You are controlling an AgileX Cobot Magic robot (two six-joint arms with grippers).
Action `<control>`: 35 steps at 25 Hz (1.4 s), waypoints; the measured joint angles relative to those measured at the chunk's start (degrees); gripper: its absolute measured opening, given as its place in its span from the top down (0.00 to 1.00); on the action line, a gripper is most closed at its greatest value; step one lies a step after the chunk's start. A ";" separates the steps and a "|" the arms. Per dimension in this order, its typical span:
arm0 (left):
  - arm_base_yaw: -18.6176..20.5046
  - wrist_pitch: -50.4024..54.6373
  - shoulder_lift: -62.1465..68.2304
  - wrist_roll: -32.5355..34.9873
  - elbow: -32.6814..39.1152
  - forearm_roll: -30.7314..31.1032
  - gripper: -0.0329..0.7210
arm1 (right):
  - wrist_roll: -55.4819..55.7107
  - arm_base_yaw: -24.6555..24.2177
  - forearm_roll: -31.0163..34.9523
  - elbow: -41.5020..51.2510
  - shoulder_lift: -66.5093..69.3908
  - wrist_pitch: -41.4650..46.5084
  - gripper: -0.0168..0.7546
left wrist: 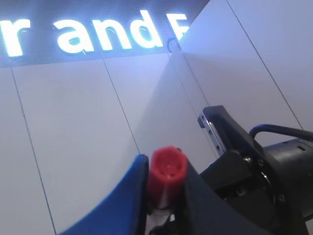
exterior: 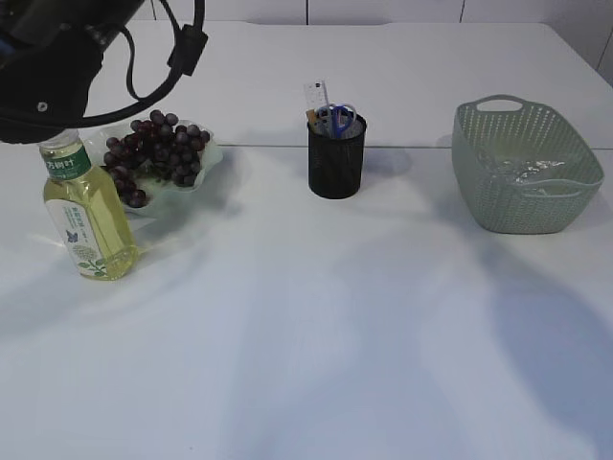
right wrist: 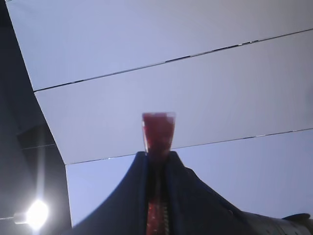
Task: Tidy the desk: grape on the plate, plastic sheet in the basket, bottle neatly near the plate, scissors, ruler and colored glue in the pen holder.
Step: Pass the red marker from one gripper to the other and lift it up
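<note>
Gripping one bottle [exterior: 87,218] cap: left tool [left wrist: 166,183]; right tool [right wrist: 157,161] clamped on one red tube [right wrist: 158,129].

Left gripper [left wrist: 164,188] fingers clamped, pointing up, right gripper [right wrist: 157,169] fingers pressed together, about level

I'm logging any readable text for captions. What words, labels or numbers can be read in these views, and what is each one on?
"and", with a cut-off letter on each side: lit sign high on the wall, left wrist view.
Bottle neck label: pale characters on green, too small to read.
Bottle body label: small print, unreadable.
Ruler in the pen holder: markings too small to read.
</note>
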 joint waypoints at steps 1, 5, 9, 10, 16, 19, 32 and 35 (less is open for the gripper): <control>0.00 0.00 0.00 0.00 0.00 0.00 0.83 | 0.00 0.00 -0.09 0.00 0.00 0.00 0.93; 0.00 0.00 0.00 0.00 0.00 0.00 0.83 | 0.00 0.00 -0.57 -0.25 0.00 0.00 0.93; 0.00 0.00 0.00 0.00 0.00 0.00 0.83 | 0.00 0.00 -0.71 -0.35 0.00 0.00 0.92; 0.00 0.00 0.00 0.00 0.00 0.00 0.83 | 0.00 0.00 -0.71 -0.35 0.00 0.00 0.92; 0.00 0.00 0.00 0.00 0.00 0.00 0.83 | -1.99 0.00 -0.71 -0.36 0.00 0.00 0.84; 0.00 0.00 0.00 0.00 0.00 0.00 0.83 | -2.77 0.00 -0.48 -0.36 0.00 0.00 0.76; 0.00 0.00 0.00 -0.03 0.00 -0.02 0.83 | -4.39 0.00 0.02 -0.36 0.00 0.14 0.65; 0.00 0.00 0.00 -0.03 0.00 -0.65 0.83 | -4.92 0.00 0.02 -0.36 0.00 0.14 0.65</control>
